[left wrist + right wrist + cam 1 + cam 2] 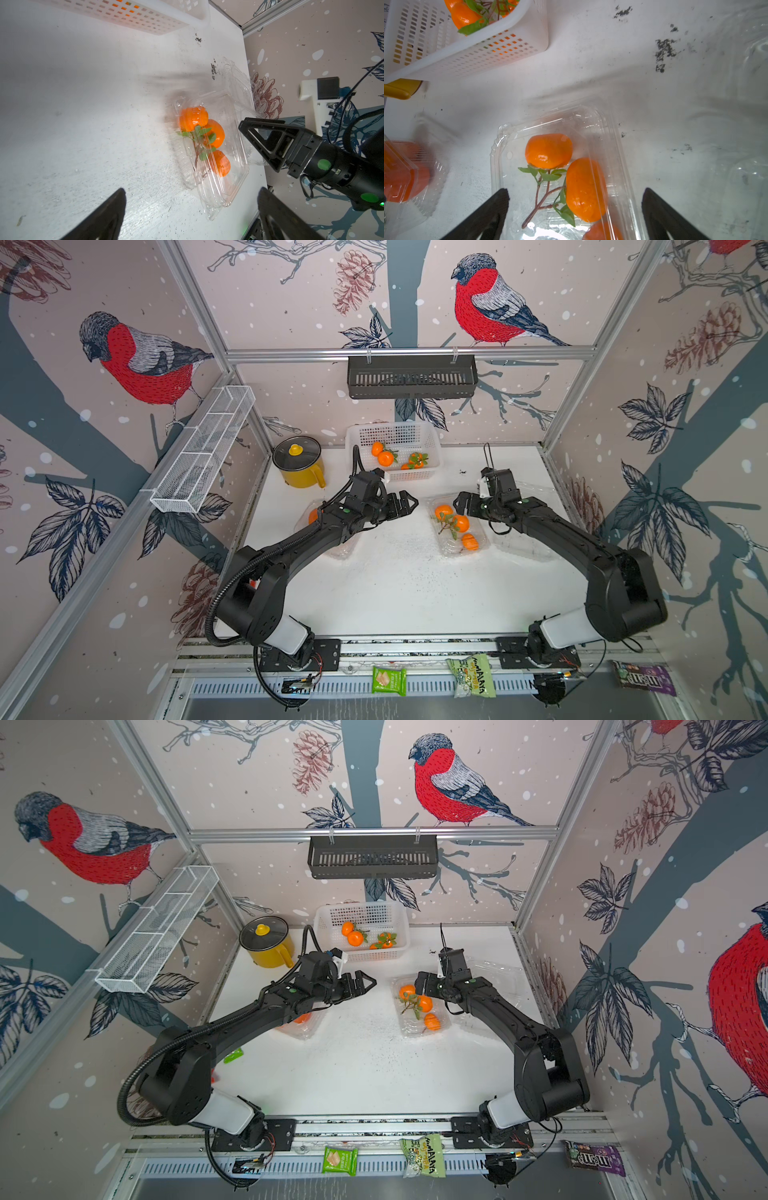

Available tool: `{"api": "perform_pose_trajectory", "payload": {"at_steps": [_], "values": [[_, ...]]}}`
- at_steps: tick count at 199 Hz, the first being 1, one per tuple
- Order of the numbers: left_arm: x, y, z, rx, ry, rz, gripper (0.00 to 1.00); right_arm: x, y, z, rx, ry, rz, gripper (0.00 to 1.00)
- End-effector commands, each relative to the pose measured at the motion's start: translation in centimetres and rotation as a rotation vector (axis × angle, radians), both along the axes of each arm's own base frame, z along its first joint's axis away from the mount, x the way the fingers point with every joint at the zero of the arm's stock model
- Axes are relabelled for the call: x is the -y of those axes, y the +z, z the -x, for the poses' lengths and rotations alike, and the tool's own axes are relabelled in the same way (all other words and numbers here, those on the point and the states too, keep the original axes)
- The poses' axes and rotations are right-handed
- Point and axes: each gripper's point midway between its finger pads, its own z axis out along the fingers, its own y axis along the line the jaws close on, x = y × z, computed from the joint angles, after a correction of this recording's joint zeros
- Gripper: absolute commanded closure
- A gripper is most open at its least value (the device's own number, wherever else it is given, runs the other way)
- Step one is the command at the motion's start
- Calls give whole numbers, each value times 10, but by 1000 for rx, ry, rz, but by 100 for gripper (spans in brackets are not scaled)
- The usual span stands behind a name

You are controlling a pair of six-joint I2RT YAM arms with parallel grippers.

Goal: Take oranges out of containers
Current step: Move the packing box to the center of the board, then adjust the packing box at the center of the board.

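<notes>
Oranges (386, 457): I see some in the far white basket (415, 432). Three wait in the middle clamshell box (451, 551), more in the left clamshell box (343, 549). My left gripper (409, 504) and right gripper (459, 504) gape wide, both empty.

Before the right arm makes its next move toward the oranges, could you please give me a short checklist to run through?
1. Right gripper empty, fingers spread: ok.
2. Left gripper empty, fingers spread: ok.
3. Right gripper aimed at the middle container and its oranges: ok.
4. Middle container's lid open: cannot tell; in the left wrist view, ribbed clear plastic seems to cover the fruit.
5. White basket has free room for more fruit: ok.
6. Left container in clear view: not ok; the left arm hides most of it.
</notes>
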Motion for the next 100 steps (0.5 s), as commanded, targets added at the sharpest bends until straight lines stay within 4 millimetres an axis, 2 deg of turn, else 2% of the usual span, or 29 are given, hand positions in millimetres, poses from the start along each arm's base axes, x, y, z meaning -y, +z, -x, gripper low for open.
{"api": "perform_pose_trajectory", "payload": {"at_steps": [1, 18, 34, 42, 67, 85, 100], "values": [[6, 11, -2, 29, -29, 34, 3, -2, -9, -8, -1, -16, 17, 0], [1, 12, 1, 38, -21, 26, 3, -21, -16, -16, -8, 55, -3, 1], [-5, 18, 4, 58, -7, 23, 3, -49, -22, -26, -17, 130, -9, 1], [-11, 12, 8, 47, 3, 14, 3, -68, -23, -31, -14, 169, -9, 1], [-29, 16, 12, 46, 40, 16, 3, -132, -26, -46, -18, 298, 13, 2], [-45, 21, 14, 52, 72, 9, 3, -165, -11, -58, 19, 343, 36, 2], [-57, 23, 17, 63, 104, -4, 3, -164, 16, -69, 68, 319, 17, 0]]}}
